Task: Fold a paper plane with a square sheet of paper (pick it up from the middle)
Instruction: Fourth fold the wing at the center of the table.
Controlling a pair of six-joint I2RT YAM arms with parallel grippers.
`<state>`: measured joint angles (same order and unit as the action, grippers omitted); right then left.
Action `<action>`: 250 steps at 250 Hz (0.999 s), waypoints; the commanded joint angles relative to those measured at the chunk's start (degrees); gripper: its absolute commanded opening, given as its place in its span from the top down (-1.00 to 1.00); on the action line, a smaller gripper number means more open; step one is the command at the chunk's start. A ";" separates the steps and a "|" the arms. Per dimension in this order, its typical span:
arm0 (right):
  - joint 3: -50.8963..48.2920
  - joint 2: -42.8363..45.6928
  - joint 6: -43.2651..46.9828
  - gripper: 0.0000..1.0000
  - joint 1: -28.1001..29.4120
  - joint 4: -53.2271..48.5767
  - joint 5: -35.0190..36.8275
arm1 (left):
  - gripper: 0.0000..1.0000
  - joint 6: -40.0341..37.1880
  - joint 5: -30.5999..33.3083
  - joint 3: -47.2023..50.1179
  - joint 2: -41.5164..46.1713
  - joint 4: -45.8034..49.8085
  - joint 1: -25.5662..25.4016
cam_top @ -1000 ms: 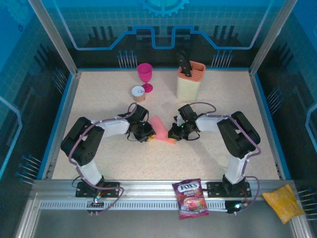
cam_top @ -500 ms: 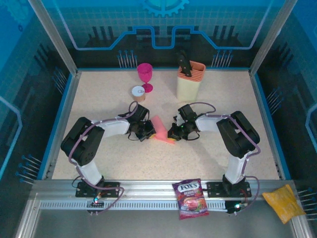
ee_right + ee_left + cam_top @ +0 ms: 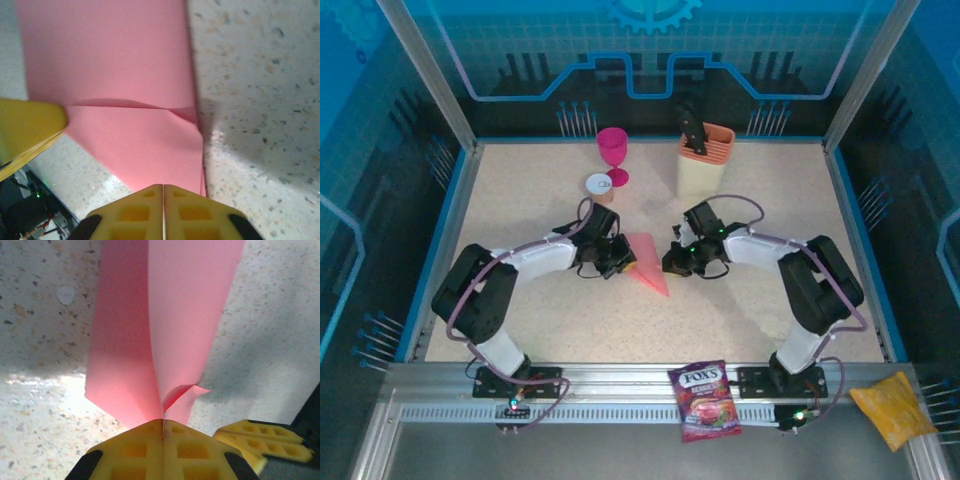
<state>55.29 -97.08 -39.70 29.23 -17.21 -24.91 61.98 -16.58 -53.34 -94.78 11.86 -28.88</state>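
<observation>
The square sheet of paper is folded into a narrow salmon-pink paper plane (image 3: 646, 262) lying mid-table, its tip toward the near edge. My left gripper (image 3: 621, 263) is at its left side, shut on the centre crease (image 3: 163, 412), and the two wings (image 3: 190, 315) spread away from the fingertips. My right gripper (image 3: 670, 263) is at the plane's right edge with its jaws together. The paper (image 3: 125, 100) runs under its fingertips (image 3: 145, 200), and I cannot tell whether it is pinched. The left gripper's yellow finger (image 3: 27, 125) touches the paper's far side.
A magenta goblet (image 3: 612, 152) and a small round cup (image 3: 599, 186) stand at the back. A beige holder (image 3: 703, 165) stands at back right. A purple candy bag (image 3: 704, 401) and a yellow packet (image 3: 892, 408) lie on the near rail.
The paper now lies flatter and shows as a longer pointed triangle. The right arm has stretched out to the right, and the left gripper has shifted slightly toward the back.
</observation>
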 commanded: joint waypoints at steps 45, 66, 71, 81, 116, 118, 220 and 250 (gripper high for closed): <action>2.88 2.91 8.87 0.29 5.52 -7.79 9.25 | 1.00 6.57 -0.59 -2.53 2.55 6.98 -1.29; 2.30 3.06 9.32 0.22 7.83 -7.92 12.22 | 1.00 8.01 -0.14 -2.66 2.24 8.01 -1.87; 2.16 3.10 9.37 0.22 8.38 -7.85 13.04 | 1.00 8.35 -0.06 -2.72 2.10 8.29 -1.96; 1.73 3.22 9.37 0.20 9.33 -7.58 14.22 | 1.00 8.81 0.14 -2.73 1.97 8.86 -2.16; 1.41 3.01 9.71 0.18 12.26 -7.01 17.49 | 1.00 10.65 0.35 -2.16 1.59 9.02 -2.58; 1.41 2.94 9.70 0.18 12.36 -7.04 17.71 | 1.00 10.74 0.39 -2.19 1.57 9.07 -2.58; 2.72 -1.02 9.91 0.11 16.85 -7.13 26.23 | 1.00 13.08 -0.20 -2.97 0.63 9.91 -2.79; 2.26 -1.36 9.48 0.22 17.00 -7.14 27.25 | 1.00 12.99 0.02 -3.43 0.52 10.77 -2.86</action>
<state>57.08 -97.47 -30.28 45.60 -23.03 -0.84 73.67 -16.69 -55.02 -93.78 19.88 -31.33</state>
